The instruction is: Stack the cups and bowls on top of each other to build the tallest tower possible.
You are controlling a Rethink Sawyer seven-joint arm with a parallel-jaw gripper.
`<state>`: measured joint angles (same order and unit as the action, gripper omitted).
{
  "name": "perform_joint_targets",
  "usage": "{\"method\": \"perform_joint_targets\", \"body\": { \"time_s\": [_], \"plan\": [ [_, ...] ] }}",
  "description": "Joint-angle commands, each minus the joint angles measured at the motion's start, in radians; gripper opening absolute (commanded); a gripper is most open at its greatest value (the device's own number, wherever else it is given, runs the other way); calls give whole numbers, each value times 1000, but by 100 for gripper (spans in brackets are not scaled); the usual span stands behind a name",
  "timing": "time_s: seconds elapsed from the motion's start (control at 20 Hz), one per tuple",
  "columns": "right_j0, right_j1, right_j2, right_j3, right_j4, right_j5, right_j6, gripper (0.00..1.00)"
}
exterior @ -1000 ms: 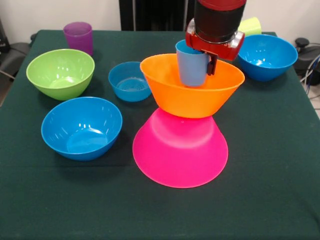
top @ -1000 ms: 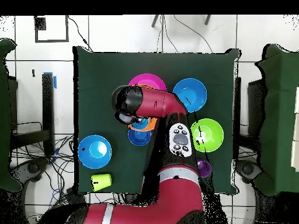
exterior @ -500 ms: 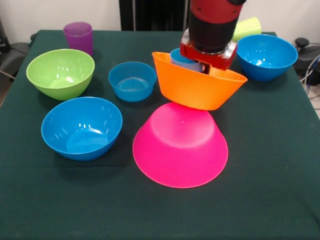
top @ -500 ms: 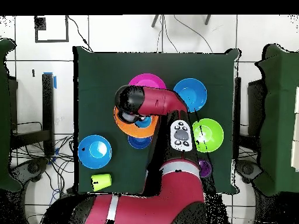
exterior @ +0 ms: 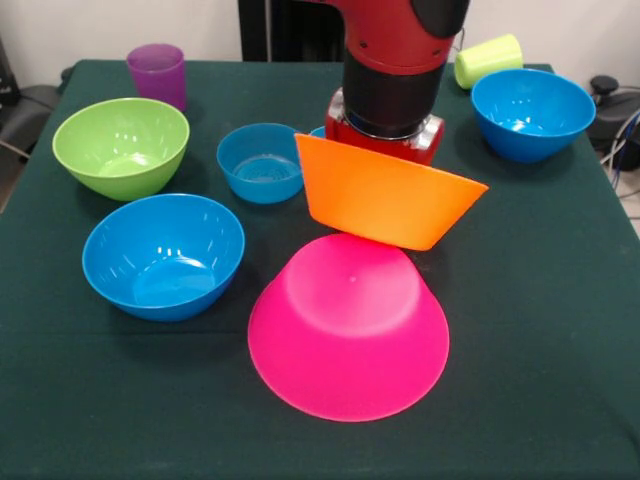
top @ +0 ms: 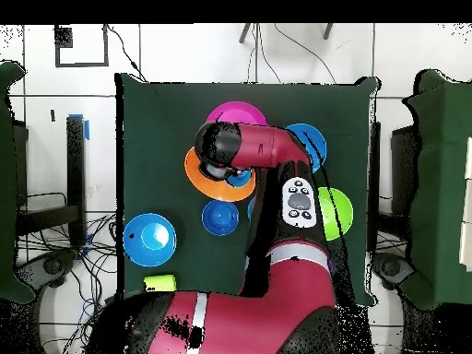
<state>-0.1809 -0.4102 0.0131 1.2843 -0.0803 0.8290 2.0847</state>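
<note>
The big orange bowl (exterior: 385, 195) sits tilted on the upturned big pink bowl (exterior: 350, 335), with its opening turned away towards the robot. My gripper (exterior: 385, 135) reaches into it from behind. It is shut on the light-blue cup (exterior: 318, 131), of which only a sliver of rim shows. In the overhead view the gripper (top: 221, 166) is over the orange bowl (top: 203, 180), with the cup (top: 240, 178) in its grip. The purple cup (exterior: 156, 72) stands upright at the back left. The yellow-green cup (exterior: 488, 58) lies on its side at the back right. The small dark-blue bowl is in view from overhead.
A green bowl (exterior: 120, 145) and a medium blue bowl (exterior: 163, 255) stand at the left. The small light-blue bowl (exterior: 262, 160) is just left of the orange bowl. A second medium blue bowl (exterior: 532, 112) stands at the back right. A dark green cloth (exterior: 540, 330) covers the table.
My gripper has sunk into the orange bowl with the cup and moved left. The orange bowl has tipped over further and slid, and the pink bowl has shifted towards the camera.
</note>
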Motion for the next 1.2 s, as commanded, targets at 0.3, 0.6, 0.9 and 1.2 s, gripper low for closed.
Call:
{"method": "perform_joint_targets", "body": {
  "time_s": [0.3,0.6,0.9,1.2],
  "plan": [
    [-17,25,112,-67,-67,-25,-122,0],
    [-13,17,107,-33,-63,-49,-90,0],
    [-17,18,106,-22,-56,-40,-76,0],
    [-17,15,101,11,-37,-31,-40,0]
  ]
}}
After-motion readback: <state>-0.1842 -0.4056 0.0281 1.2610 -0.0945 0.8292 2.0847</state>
